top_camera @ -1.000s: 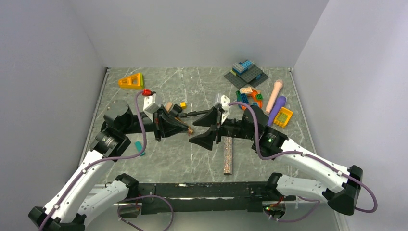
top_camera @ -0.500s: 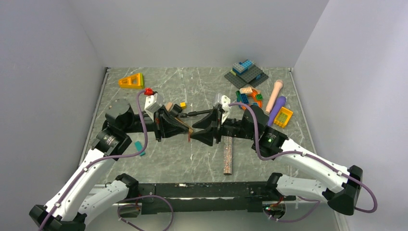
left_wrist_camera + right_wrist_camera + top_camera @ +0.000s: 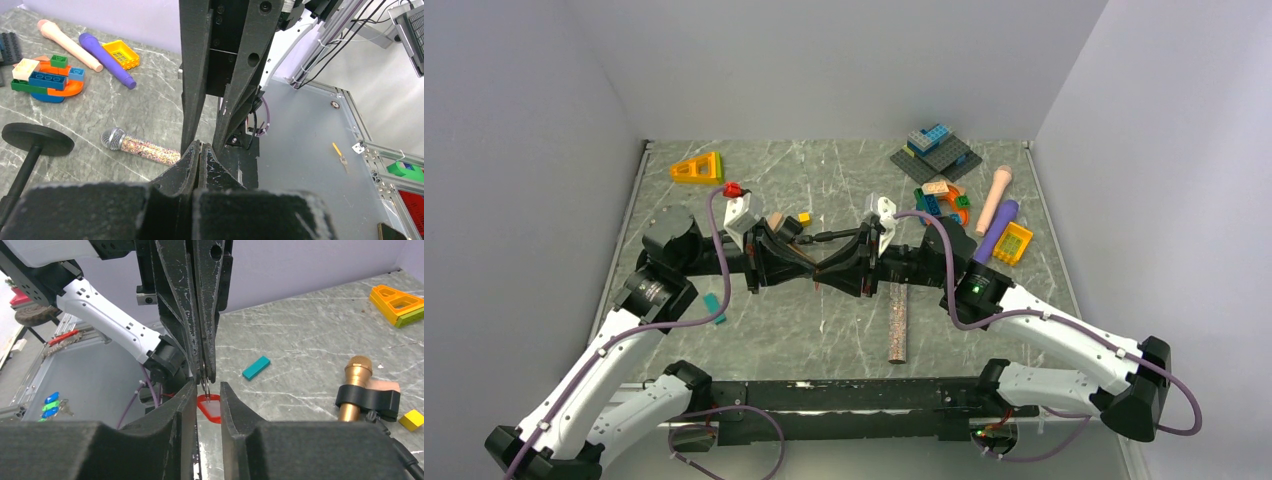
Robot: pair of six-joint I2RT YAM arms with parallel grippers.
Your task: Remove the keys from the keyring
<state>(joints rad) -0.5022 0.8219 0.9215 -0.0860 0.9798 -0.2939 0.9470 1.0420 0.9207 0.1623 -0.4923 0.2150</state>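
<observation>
Above the middle of the grey marble table (image 3: 824, 335), just left of the glitter microphone (image 3: 897, 322), my two claws meet tip to tip. My left claw (image 3: 199, 152) is pressed together on a thin wire loop, the keyring (image 3: 205, 382), which pokes out just below its tips. My right claw (image 3: 207, 396) is spread only a little, one finger on each side of the red key (image 3: 210, 410) hanging from that ring; whether the pads touch it yet I cannot tell. To do this well, I judge I should close the right fingers squarely on the flat of the red key, not on the wire, with the left pinch firm and motionless. Then the key wants threading round along the coil rather than a straight tug, which could slip the pads or drag the ring out of my left grip
</observation>
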